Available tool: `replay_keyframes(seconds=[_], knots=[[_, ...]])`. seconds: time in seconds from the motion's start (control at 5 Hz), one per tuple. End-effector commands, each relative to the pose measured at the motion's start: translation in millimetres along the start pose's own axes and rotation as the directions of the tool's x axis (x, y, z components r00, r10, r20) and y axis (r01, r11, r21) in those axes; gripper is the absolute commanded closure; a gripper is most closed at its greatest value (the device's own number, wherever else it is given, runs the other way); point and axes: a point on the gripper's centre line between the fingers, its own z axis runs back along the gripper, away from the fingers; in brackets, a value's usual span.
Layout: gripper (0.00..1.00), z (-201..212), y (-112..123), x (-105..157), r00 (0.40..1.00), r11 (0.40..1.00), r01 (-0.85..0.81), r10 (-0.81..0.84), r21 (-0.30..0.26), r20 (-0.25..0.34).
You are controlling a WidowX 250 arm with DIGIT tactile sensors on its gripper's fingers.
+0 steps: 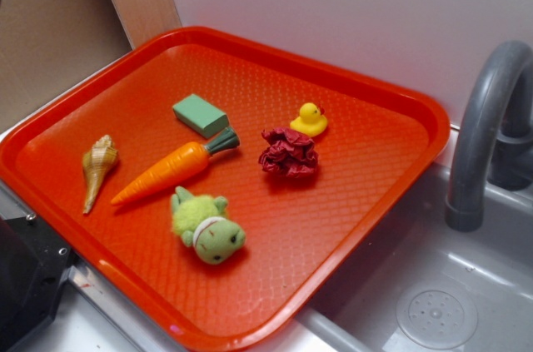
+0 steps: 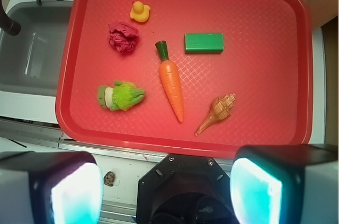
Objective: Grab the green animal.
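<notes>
So I'm hanging up high over the red tray (image 2: pixel 302 75) right now, and my pincer (image 2: pixel 167 181) is sitting with its two pads spread wide apart at the bottom of the wrist view, nothing between them. The green animal (image 2: pixel 119 96) is lying on its side in the tray, toward the edge nearest the sink (image 2: pixel 32 49), with the carrot (image 2: pixel 172 83) just beside it and the crumpled dark red thing (image 2: pixel 123 37) a bit further off. It's not touching any of them as far as I can tell. I'm guessing it's going to be super light and squishy, fuzzy body with a smoother round head, so the pads should sink in and hold fine without much squeeze. I'm thinking the fluffy midsection behind the white neck band is the spot to grab, since the round head looks more likely to pop out. Also around: a yellow duck (image 2: pixel 140 11), a flat green block (image 2: pixel 204 43) and a seashell (image 2: pixel 217 113), all well apart from my target. No brands, labels or writing anywhere that I can read.
</notes>
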Motion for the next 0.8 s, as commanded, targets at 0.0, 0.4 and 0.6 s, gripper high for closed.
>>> replay_keyframes(seconds=[0.0,0.4,0.6], knots=[[0.00,0,0,0,1.000,1.000,0.000,0.000,0.000,0.000],[0.00,-4,-44,39,0.906,0.918,0.397,-0.395,0.024,0.152],[0.00,-13,-67,59,0.764,0.788,0.611,-0.612,0.077,0.203]])
